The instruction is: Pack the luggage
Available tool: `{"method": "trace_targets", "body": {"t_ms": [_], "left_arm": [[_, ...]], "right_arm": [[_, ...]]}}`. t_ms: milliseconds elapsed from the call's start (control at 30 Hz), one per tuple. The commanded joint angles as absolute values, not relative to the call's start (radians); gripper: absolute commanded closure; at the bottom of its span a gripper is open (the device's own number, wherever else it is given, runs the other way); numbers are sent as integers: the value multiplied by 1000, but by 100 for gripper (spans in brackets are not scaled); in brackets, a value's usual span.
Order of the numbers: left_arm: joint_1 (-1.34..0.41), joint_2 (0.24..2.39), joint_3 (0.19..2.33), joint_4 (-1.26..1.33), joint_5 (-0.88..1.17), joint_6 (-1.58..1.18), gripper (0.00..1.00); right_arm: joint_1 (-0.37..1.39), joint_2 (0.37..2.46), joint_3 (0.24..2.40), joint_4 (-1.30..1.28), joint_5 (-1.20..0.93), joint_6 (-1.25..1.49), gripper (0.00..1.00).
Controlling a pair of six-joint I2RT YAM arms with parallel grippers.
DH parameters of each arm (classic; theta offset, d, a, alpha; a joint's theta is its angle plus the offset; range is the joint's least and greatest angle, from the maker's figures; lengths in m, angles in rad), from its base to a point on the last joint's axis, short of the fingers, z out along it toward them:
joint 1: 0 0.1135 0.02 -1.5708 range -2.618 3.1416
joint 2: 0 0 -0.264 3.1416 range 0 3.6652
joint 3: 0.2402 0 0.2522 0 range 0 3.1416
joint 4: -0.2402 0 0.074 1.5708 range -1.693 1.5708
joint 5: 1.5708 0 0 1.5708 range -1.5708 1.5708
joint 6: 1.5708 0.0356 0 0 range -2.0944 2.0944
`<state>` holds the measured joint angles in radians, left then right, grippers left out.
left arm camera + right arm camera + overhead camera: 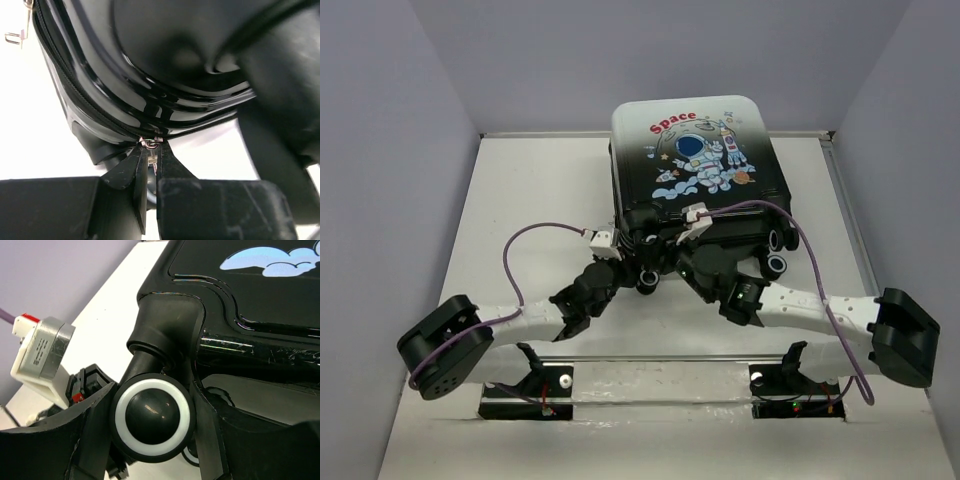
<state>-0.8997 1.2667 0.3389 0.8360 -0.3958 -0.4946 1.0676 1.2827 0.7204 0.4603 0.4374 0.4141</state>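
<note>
Top external view: the luggage (690,160) lies flat and zipped shut on the white table (520,200), its astronaut and red "Space" print facing up. Its black wheels are on the edge that faces the arm bases. The left arm (530,320) and the right arm (820,305) both reach in to that same wheeled edge and meet close together at its left corner. A purple cable (535,235) loops above the left arm, just off the suitcase's left corner.

Left wrist view: the left gripper (151,150) is pinched nearly closed on a small metal zipper pull (150,144). The pull hangs from the zipper track (90,107) that runs along the seam of the glossy black shell. Only a sliver of gap shows between the two black fingertips (167,155), with the pull caught in it. A second metal pull (17,35) hangs further along the same seam, well apart from the first.

Right wrist view: the right gripper (152,422) is clamped around a caster wheel (152,415) at the suitcase's corner. The wheel is black with a white ring and sits under its black swivel housing (170,325). One finger (87,435) presses each side of it. Just beside this wheel, off the suitcase's edge, is the left arm's white and silver wrist camera (42,352) with a red tip.
</note>
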Motion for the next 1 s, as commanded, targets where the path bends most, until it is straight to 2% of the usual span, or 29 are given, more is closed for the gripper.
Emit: {"method": "trace_targets", "body": {"t_ms": [0, 233, 300, 400, 533, 667, 767, 800, 833, 967], "left_arm": [[-738, 1186, 316, 819, -808, -411, 94], [-706, 1100, 324, 687, -763, -433, 94], [-710, 1028, 310, 635, -732, -452, 94], [-677, 957, 311, 526, -817, -474, 94], [-546, 946, 321, 561, -692, -479, 94], [-532, 1005, 373, 566, -675, -495, 94], [-525, 918, 368, 540, -556, -576, 93], [-525, 882, 368, 529, -511, -593, 86], [-525, 812, 371, 496, -420, -618, 68], [-526, 608, 458, 318, -295, -666, 40]], "right_arm": [[1100, 1060, 664, 434, 411, 416, 93], [1089, 879, 597, 267, 459, 388, 93], [1080, 883, 600, 243, 463, 379, 93], [1080, 899, 609, 233, 471, 379, 93], [1080, 876, 595, 239, 408, 413, 93], [1080, 900, 583, 250, 315, 423, 93], [1089, 963, 578, 305, 247, 439, 93], [1098, 982, 581, 322, 235, 440, 93], [1129, 1001, 597, 346, 224, 436, 93], [1233, 1162, 710, 367, 225, 393, 93]]}}
